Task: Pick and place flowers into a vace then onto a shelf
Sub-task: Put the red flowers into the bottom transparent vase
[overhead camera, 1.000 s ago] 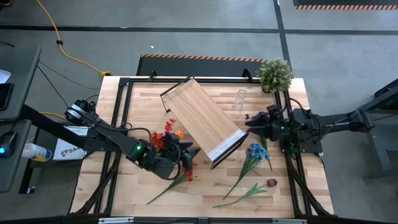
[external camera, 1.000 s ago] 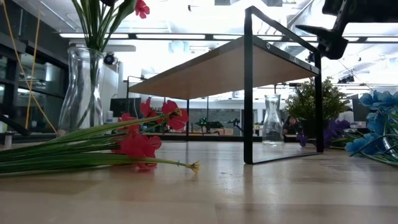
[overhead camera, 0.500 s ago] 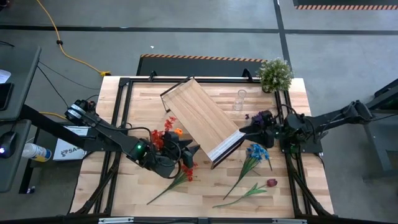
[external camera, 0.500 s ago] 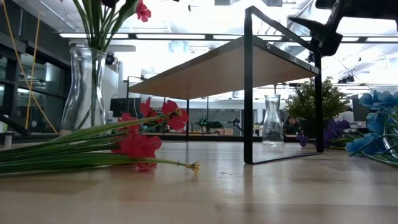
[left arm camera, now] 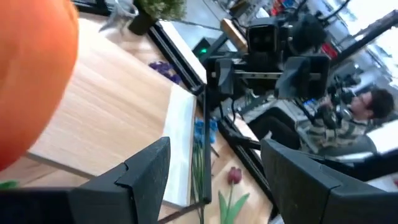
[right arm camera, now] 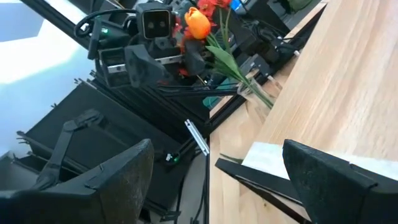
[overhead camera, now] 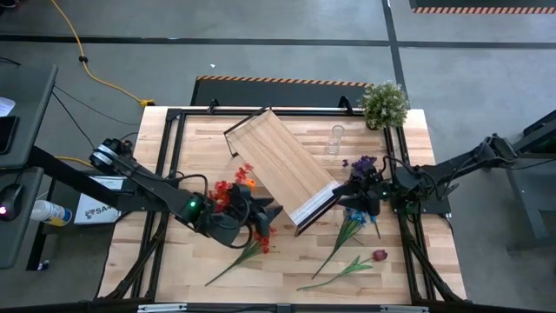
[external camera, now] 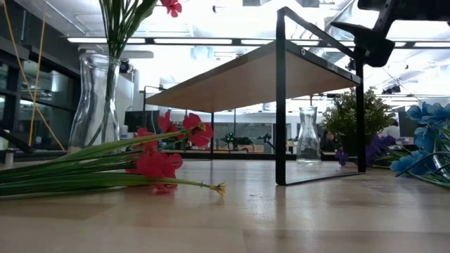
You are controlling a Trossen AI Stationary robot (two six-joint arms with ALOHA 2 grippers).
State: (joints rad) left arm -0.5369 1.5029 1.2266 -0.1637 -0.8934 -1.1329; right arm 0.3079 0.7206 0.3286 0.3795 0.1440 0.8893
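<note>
A clear glass vase point(external camera: 95, 98) stands at the table's left, green stems in it, red and orange blooms point(overhead camera: 228, 189) above. My left gripper point(overhead camera: 265, 216) is right beside it, open, nothing between its fingers point(left arm camera: 149, 174); the orange bloom point(left arm camera: 31, 74) sits close to its wrist. The light-wood shelf point(overhead camera: 282, 169) stands on its black frame in the middle. My right gripper point(overhead camera: 340, 189) hangs open at the shelf's white end, above the blue flowers point(overhead camera: 356, 213). On the table lie a red flower point(overhead camera: 261, 230), a dark red one point(overhead camera: 380, 255) and a purple one point(overhead camera: 360, 163).
An empty glass vase point(overhead camera: 334, 139) stands behind the shelf, and a bushy potted plant point(overhead camera: 384, 103) at the far right corner. Black frame rails run along the table's edges. Bare wood lies near the front edge, between the loose stems.
My right gripper has swung toward the table's near edge, to the shelf's white end, still open; the purple flower now shows behind it. In the vase, the stems and the red bloom have leaned over a little; the vase itself has shifted slightly.
</note>
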